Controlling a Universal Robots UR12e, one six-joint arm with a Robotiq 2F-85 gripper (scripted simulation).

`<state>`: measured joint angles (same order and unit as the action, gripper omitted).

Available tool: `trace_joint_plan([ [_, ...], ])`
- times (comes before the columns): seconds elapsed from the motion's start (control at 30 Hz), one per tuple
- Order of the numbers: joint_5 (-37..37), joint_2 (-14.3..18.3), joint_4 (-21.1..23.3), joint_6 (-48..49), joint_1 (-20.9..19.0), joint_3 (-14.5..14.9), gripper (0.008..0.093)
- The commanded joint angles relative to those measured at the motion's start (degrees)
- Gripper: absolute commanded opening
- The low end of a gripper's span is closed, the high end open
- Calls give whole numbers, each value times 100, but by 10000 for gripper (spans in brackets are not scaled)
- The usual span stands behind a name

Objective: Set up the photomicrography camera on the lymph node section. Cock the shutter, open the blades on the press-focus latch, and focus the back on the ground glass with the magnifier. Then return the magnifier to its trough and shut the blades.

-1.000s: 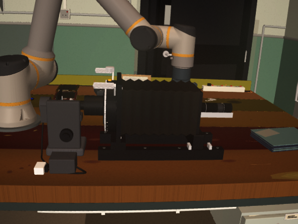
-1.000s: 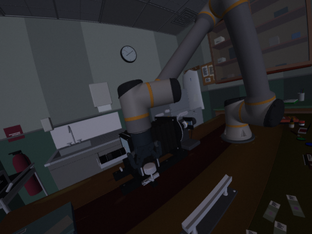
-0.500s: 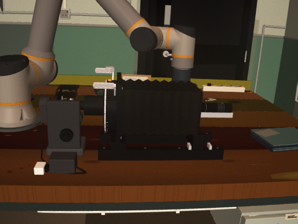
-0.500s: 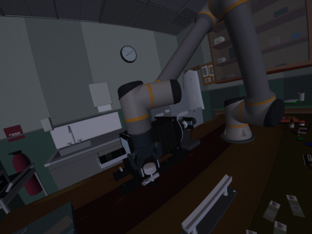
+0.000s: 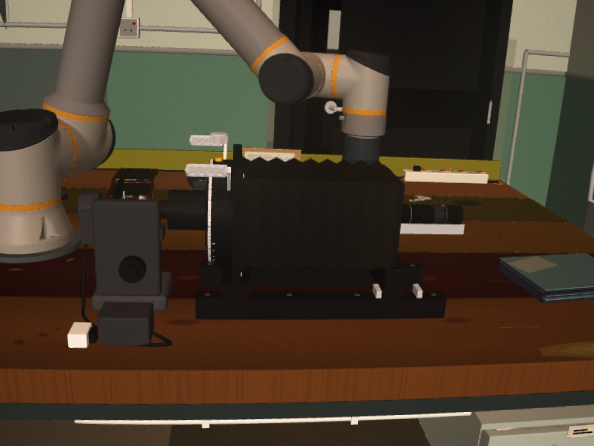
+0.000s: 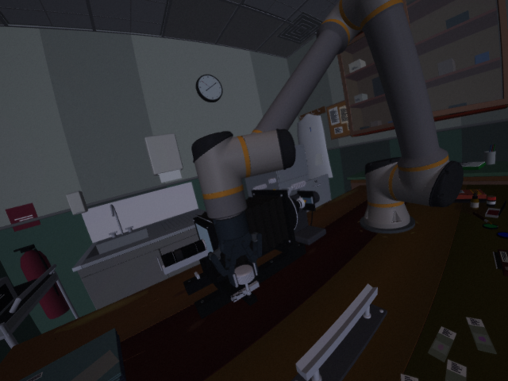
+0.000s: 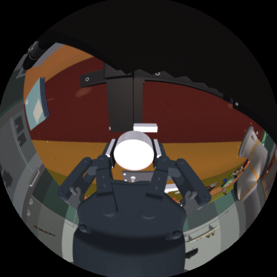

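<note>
My gripper [image 7: 133, 151] hangs behind the rear standard of the black bellows camera [image 5: 320, 225], closed around a white ribbed focus knob [image 7: 133, 153] [image 6: 243, 274] that sticks out from the camera's back carriage on its rail. From the side camera the bellows hide the fingers. The black magnifier [image 5: 432, 214] sticks out from the camera's back. Two pale levers [image 5: 209, 139] [image 5: 207, 171] stand out at the camera's front standard, near the microscope [image 5: 127, 240].
The camera's back standard and rail [image 7: 124, 103] rise right in front of the fingers. A long grey trough-shaped rail [image 6: 340, 332] sits on the bench behind me. A stack of teal holders [image 5: 550, 275] and a white power strip [image 5: 445, 176] lie to the side.
</note>
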<state>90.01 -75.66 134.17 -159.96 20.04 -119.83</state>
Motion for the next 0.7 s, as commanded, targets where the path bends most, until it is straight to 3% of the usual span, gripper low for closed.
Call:
trace_joint_plan([
  [0.0, -1, 0, 5, 0, 0, 3, 515],
  [0.67, -1, 0, 5, 0, 0, 3, 115],
])
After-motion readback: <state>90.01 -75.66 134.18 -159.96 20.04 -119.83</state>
